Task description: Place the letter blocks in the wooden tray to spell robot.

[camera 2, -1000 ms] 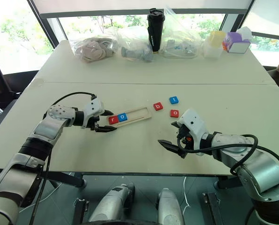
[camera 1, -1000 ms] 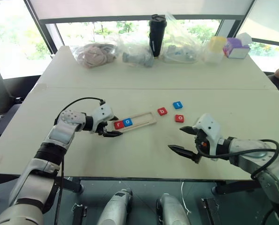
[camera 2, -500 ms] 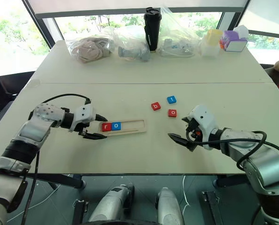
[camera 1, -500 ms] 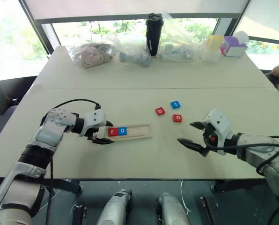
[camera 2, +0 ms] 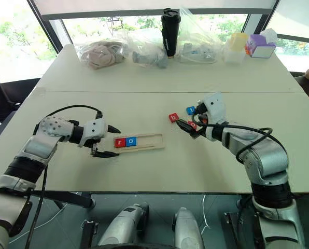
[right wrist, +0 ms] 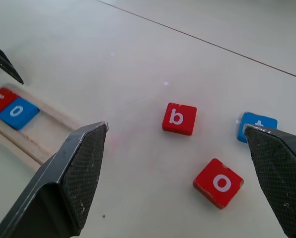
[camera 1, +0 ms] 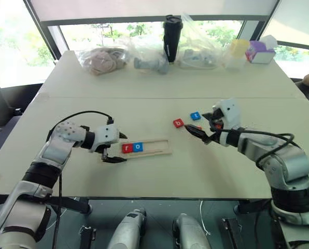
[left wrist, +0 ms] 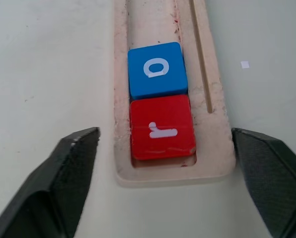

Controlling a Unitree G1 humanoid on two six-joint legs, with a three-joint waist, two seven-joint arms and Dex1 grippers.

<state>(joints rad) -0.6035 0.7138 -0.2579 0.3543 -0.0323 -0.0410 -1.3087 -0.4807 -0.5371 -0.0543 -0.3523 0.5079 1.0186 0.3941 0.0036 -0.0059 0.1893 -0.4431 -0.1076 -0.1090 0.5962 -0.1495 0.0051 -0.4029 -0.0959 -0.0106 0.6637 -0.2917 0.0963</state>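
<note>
Two tiles, red "r" (left wrist: 162, 129) and blue "o" (left wrist: 157, 69), fill the wooden tray's (camera 1: 157, 151) 9 o'clock end. The left claw (camera 1: 114, 147) has just released there; the right claw (camera 1: 205, 125), spread, has advanced over the desk (camera 1: 144, 104) toward red "b" (right wrist: 180, 119), probably next.

pale table (camera 1: 144, 176) — wooden tray (camera 1: 157, 148), three loose letter blocks (camera 1: 179, 123), bags (camera 1: 103, 58) along far edge

You see a pale, raw-looking wooden tray (left wrist: 215, 148), its grain rough and chalky at the rim. The red r block (left wrist: 162, 130) and blue o block (left wrist: 157, 69) look like smooth, slightly glossy plastic. The right gripper's fingers (right wrist: 73, 178) show a fine cross-hatched matt black texture. The table (camera 1: 159, 171) is smooth and matt.
</note>
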